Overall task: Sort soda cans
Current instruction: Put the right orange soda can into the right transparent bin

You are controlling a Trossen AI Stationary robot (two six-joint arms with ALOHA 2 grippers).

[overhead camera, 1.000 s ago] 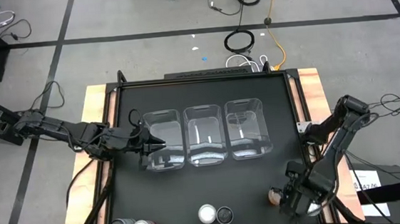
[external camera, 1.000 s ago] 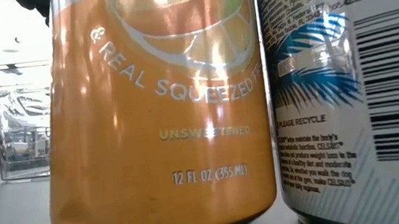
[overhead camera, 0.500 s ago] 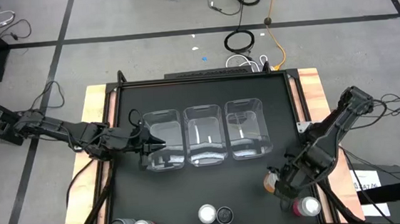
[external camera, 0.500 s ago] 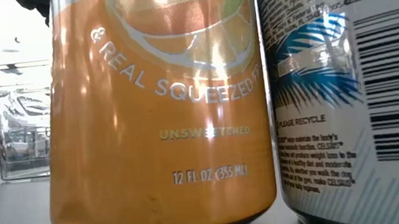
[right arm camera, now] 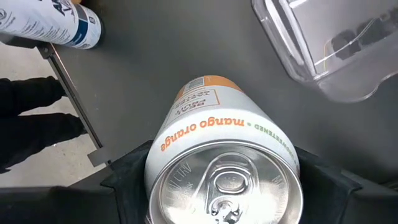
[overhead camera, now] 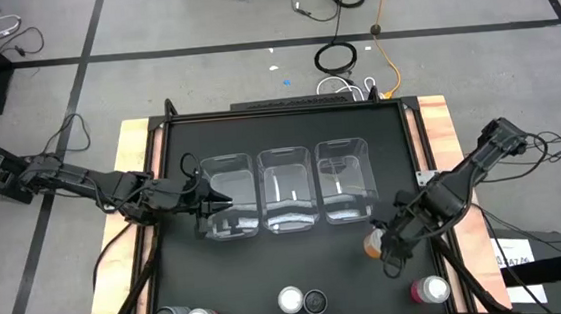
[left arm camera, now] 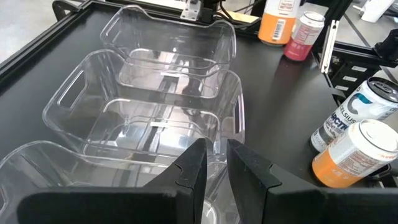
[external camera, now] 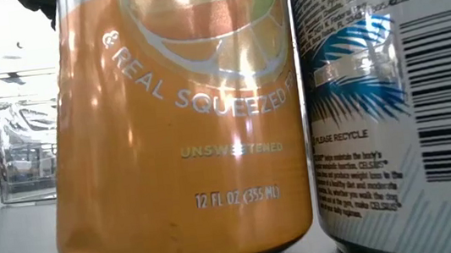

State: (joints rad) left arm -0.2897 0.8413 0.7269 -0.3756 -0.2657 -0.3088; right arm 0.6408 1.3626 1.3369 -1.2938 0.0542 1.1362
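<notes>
While all three clear bins (overhead camera: pixel 289 198) sit empty, sorting has barely begun. Right gripper (overhead camera: pixel 388 244), jaws grasping an orange can (overhead camera: pixel 373 243), hangs near the rightmost bin. Left gripper (overhead camera: pixel 207 205) rests clenched, empty, beside the leftmost bin; five cans remain along the surface's (overhead camera: pixel 269 268) near edge.

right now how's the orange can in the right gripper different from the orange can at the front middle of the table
The held orange can is carried in the right gripper near the right-hand clear bin; the other orange can stands on the table at the front edge. The held one has no can against it; the standing one is right beside a white-and-blue can. Both are upright with silvery tops.
</notes>
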